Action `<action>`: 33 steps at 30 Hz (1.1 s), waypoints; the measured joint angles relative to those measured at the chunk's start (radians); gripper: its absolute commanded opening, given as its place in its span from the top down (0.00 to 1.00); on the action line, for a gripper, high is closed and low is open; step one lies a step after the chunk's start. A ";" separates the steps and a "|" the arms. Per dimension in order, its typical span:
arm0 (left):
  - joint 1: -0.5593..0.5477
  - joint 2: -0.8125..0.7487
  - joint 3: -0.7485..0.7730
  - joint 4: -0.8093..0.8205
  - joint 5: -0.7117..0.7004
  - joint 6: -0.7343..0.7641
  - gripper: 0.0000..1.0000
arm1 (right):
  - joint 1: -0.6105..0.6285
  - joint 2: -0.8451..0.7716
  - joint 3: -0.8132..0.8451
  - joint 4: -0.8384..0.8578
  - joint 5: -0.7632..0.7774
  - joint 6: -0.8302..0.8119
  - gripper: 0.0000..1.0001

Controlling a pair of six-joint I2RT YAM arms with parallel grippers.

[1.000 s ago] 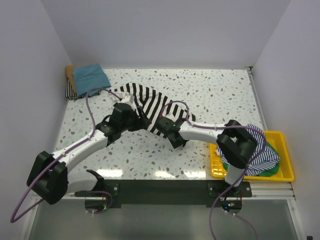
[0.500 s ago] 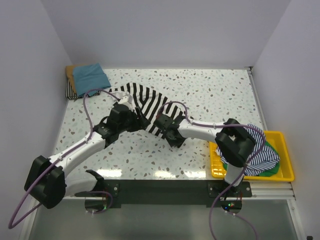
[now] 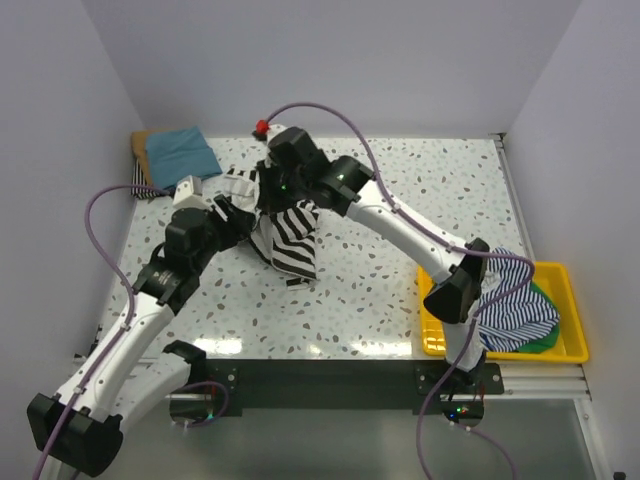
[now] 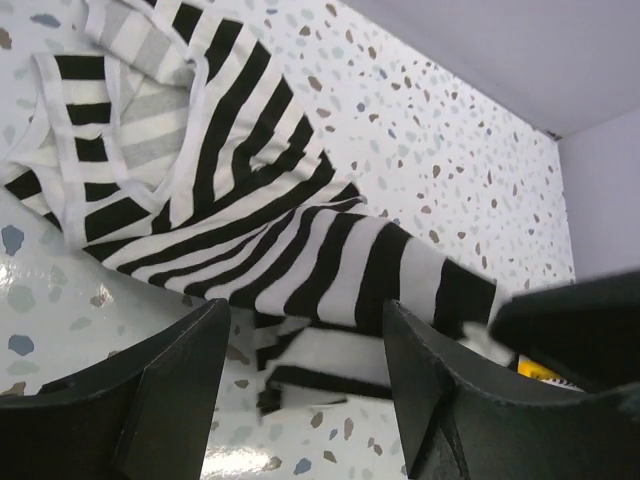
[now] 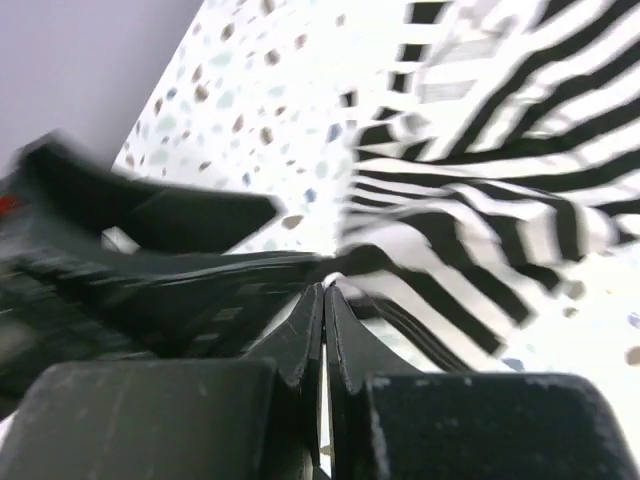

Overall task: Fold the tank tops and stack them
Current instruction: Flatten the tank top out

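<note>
Right gripper [image 5: 324,292] has its fingers pressed together on a fold of the striped top [image 3: 292,240], pinching it near the far middle of the table [image 3: 450,200]. Its wrist view is blurred, but striped cloth meets the fingertips there. Left gripper [image 4: 305,315] stands spread wide just beside the same garment on its left, with cloth showing between the two fingers [image 4: 170,390] and not gripped by them.

The speckled table carries everything else. On it, the striped top is partly lifted. Its upper part is gathered up at the right gripper, and the rest falls in a narrow, rumpled band toward the near edge, with the lower end lying on the surface. From the left wrist, part of it lies spread flat with white-bound openings showing.

A yellow tray [image 3: 552,267] sits at the near right corner. It holds a second striped top [image 3: 515,310] heaped over a green top [image 3: 540,338].

In the far left corner sits a small folded stack, well apart from the tray. A teal top [image 3: 182,150] is uppermost, a tan top [image 3: 140,148] peeks out beneath it, and a third striped top [image 3: 141,181] shows at the bottom edge.
</note>
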 measured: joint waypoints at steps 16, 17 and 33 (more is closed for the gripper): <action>-0.060 0.270 -0.206 0.122 0.153 -0.032 0.42 | -0.579 -0.401 -1.065 0.130 0.062 0.136 1.00; -0.079 0.309 -0.218 0.132 0.162 -0.035 0.41 | -0.579 -0.407 -1.080 0.132 0.071 0.139 1.00; -0.249 0.586 -0.197 0.399 0.259 -0.111 0.50 | -0.579 -0.423 -1.084 0.141 0.196 0.143 1.00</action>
